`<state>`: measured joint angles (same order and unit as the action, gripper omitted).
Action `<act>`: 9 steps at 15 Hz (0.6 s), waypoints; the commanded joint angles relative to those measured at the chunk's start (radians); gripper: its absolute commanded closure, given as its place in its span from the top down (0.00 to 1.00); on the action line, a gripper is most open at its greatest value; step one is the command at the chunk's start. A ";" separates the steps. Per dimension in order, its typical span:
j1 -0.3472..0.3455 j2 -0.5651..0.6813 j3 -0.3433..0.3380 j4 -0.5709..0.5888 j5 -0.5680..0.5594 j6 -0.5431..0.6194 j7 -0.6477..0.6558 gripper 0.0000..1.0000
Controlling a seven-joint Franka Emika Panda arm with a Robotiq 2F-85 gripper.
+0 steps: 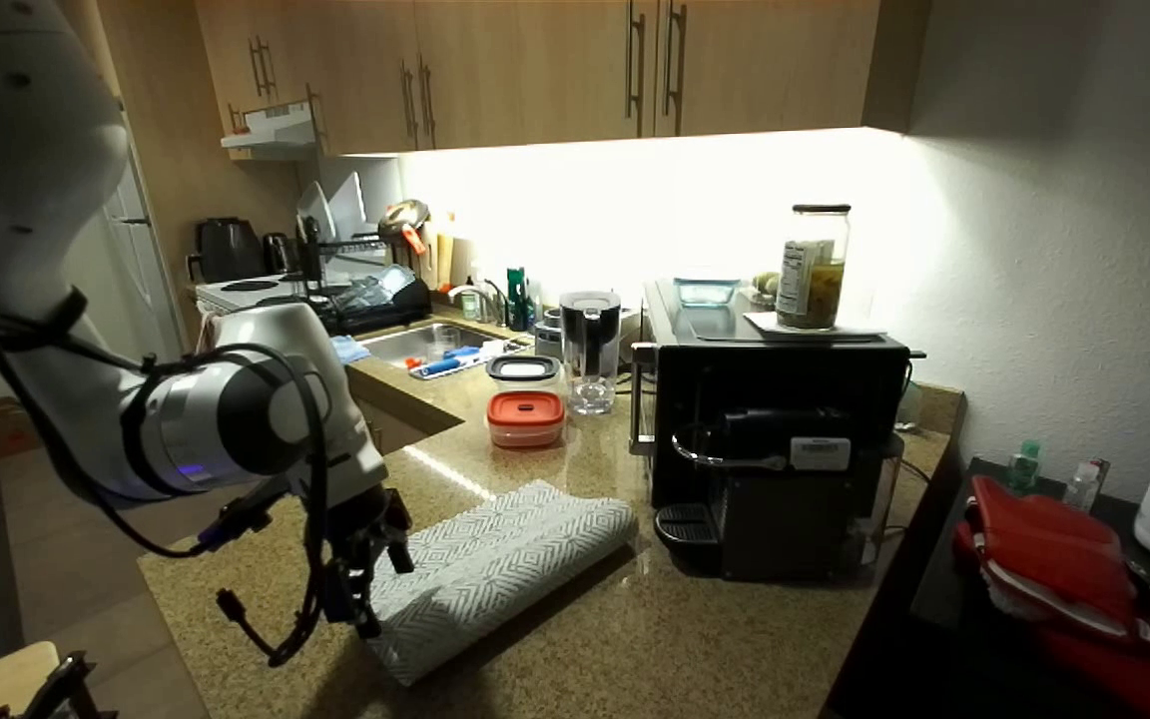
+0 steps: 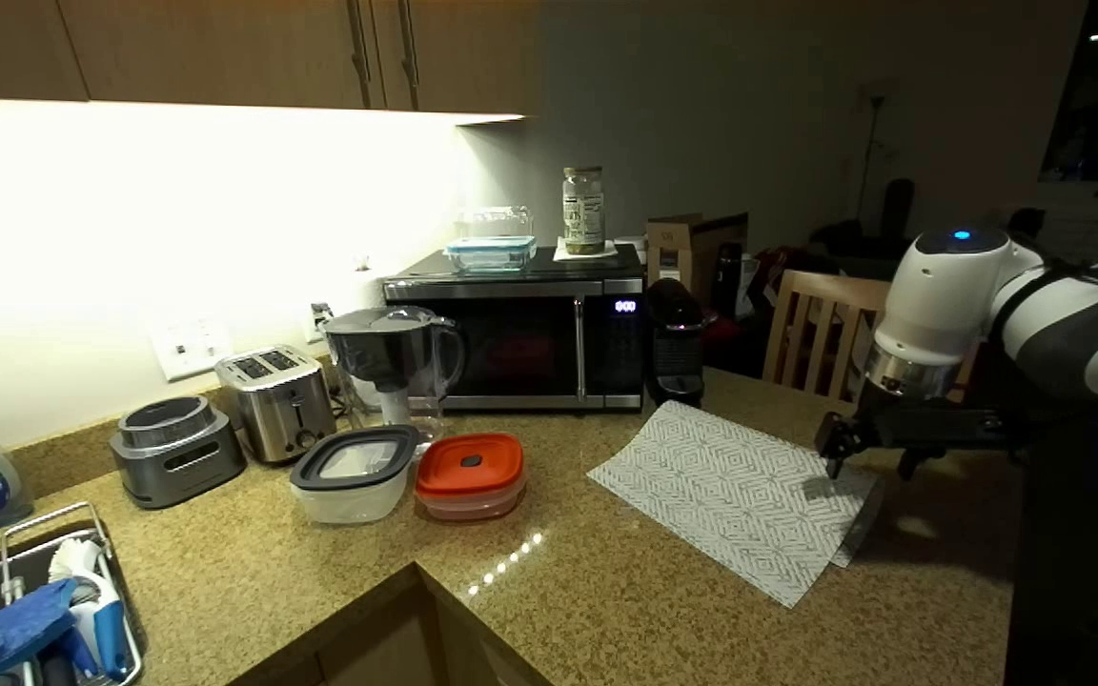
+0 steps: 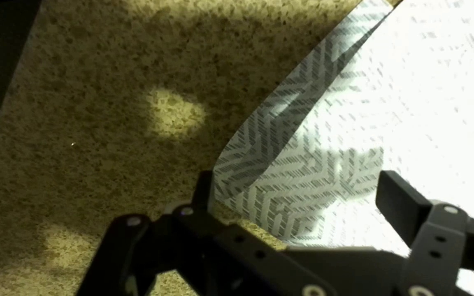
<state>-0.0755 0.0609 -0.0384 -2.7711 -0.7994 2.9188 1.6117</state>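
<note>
In an exterior view, the pincer [image 1: 385, 591] is by one end of a folded towel [image 1: 510, 567] on the table [image 1: 595, 639]. In an exterior view, a red-lidded tub [image 2: 471, 476] stands apart from the towel. In the wrist view, the fingers [image 3: 401, 201] are spread, one beside the towel's fold.
</note>
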 commanded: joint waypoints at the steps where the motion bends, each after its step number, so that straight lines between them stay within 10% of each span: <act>1: -0.007 0.014 -0.026 -0.008 -0.148 0.051 0.158 1.00; 9: -0.003 0.002 -0.094 -0.010 -0.565 0.031 0.518 1.00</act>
<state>-0.0762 0.0731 -0.1097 -2.7711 -1.2097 2.9296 1.9772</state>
